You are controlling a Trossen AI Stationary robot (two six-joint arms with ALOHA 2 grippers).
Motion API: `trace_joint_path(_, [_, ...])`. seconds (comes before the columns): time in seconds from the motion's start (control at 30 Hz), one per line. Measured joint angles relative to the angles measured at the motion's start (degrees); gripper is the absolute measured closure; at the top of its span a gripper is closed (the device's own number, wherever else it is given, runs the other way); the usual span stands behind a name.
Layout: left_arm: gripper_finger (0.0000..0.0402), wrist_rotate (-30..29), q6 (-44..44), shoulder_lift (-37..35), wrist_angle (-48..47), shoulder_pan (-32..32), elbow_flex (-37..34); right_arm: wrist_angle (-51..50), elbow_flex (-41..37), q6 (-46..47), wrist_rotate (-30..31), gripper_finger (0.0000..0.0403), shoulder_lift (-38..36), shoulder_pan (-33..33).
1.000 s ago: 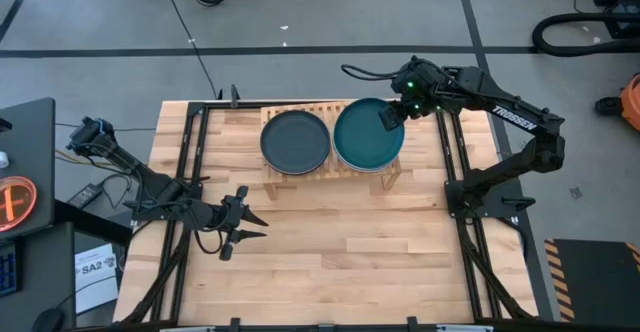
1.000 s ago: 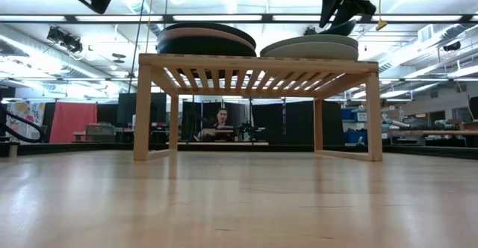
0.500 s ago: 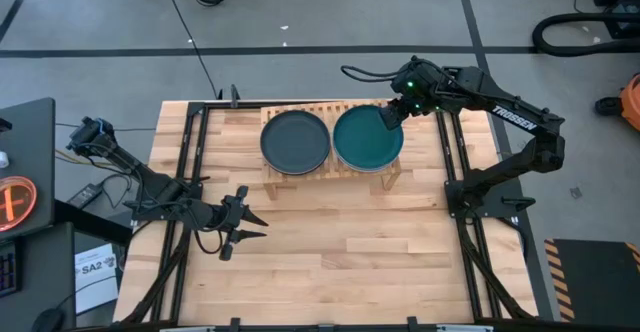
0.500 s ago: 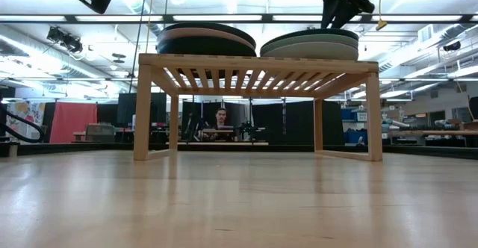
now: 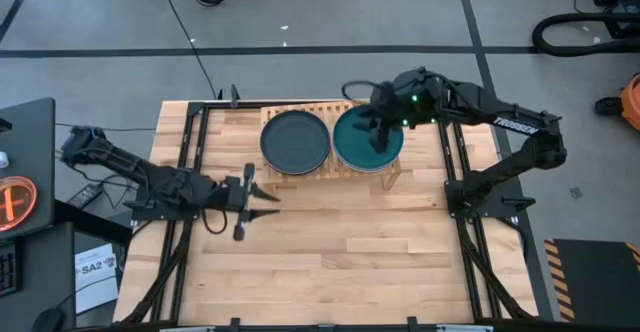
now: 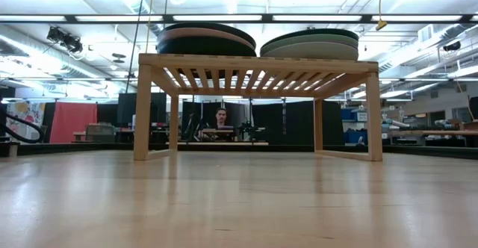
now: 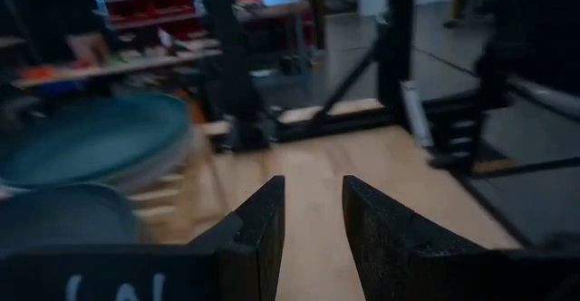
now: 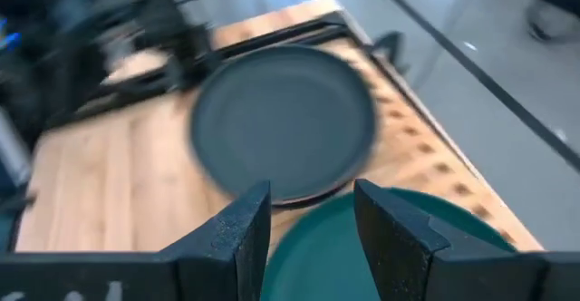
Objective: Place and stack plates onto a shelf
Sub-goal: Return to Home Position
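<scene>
Two plate stacks sit side by side on the shelf point(image 5: 325, 107).
One stack, on the left, is topped by a charcoal plate point(image 5: 294, 141); the right one is topped by a dark teal plate point(image 5: 350, 152). The right gripper point(image 5: 378, 130) hovers above the teal plate, its jaws parted and empty. The left gripper point(image 5: 270, 204) hangs over the wooden surface point(image 5: 350, 252), near and left of the shelf, its jaws narrowly apart and empty.

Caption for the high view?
Charcoal plate and dark teal plate top the shelf side by side; right end effector open above the teal one, left end effector open over the table.
</scene>
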Motion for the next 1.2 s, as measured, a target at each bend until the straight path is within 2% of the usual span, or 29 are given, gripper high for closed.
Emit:
trace_joint_path(0.13, [0.0283,0.0,3.4,-1.4,0.3,4.6,0.0,-1.0,0.0,-4.7,-1.4,0.0238,0.0,4.4])
trace_joint_path(0.3, [0.0283,0.0,6.4,-7.0,-1.9,7.6,0.0,-6.0,0.0,-5.3,-1.1,0.0238,0.0,8.0])
trace_joint_path(0.47, [0.0283,0.1,8.2,-15.1,-11.1,8.3,0.0,-11.4,0.0,-5.3,0.6,0.0238,-0.2,10.1])
trace_joint_path(0.6, [0.0283,1.6,7.9,-20.5,-19.0,8.3,0.0,-11.6,0.0,-5.3,2.8,0.0238,-1.7,11.2])
trace_joint_path(0.7, [0.0283,3.4,7.9,-23.3,-20.6,8.3,-0.4,-11.6,0.0,-5.1,2.8,0.0238,-3.9,11.9])
trace_joint_path(0.8, [0.0283,5.2,8.3,-26.1,-19.0,8.3,-3.7,-10.3,-0.9,-5.0,2.8,0.0238,-6.8,13.2])
trace_joint_path(1.03, [0.0283,5.4,8.7,-32.7,-9.6,9.1,-15.6,1.1,-13.4,-4.7,2.6,0.0237,-18.0,15.9])
trace_joint_path(1.2, [0.0283,5.3,7.9,-38.0,-8.4,10.6,-21.9,10.3,-25.9,-1.6,2.5,0.0237,-27.8,16.2])
